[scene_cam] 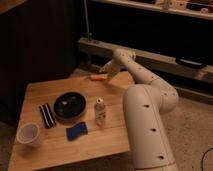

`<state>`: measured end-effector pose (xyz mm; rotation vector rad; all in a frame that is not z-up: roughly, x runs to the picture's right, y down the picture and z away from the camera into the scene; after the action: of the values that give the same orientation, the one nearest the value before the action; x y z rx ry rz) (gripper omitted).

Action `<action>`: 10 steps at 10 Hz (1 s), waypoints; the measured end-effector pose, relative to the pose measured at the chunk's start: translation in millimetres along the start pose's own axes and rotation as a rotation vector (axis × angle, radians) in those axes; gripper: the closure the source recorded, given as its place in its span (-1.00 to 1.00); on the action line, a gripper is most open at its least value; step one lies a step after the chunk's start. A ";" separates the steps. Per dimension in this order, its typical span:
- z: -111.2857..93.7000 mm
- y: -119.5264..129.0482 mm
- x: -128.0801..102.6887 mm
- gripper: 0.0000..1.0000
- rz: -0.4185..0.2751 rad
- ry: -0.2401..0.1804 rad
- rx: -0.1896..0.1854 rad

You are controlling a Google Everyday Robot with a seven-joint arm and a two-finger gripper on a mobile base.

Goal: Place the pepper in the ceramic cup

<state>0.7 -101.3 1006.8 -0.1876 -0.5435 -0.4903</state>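
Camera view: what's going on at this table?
The robot's arm reaches to the far edge of the table, its pincer open just above the pepper, which lies on the wood, not yet lifted. The cup stands at the near left corner, with a black bowl and a can between them.

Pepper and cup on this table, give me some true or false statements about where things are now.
1. The pepper lies near the table's far edge, beside the gripper. True.
2. The pepper is in the ceramic cup. False: the cup stands at the near left corner, far from the pepper.
3. The can stands upright beside the black bowl. True.
4. The gripper is shut on the can. False: it is open, up by the pepper.
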 end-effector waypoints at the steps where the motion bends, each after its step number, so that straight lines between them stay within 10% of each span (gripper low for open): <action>1: 1.0 -1.2 -0.8 -0.22 -0.002 -0.001 -0.003; 10: 25.9 -14.8 -2.9 -0.22 0.016 0.026 -0.111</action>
<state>-20.5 -105.4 1027.7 -0.2911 -0.4898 -0.5073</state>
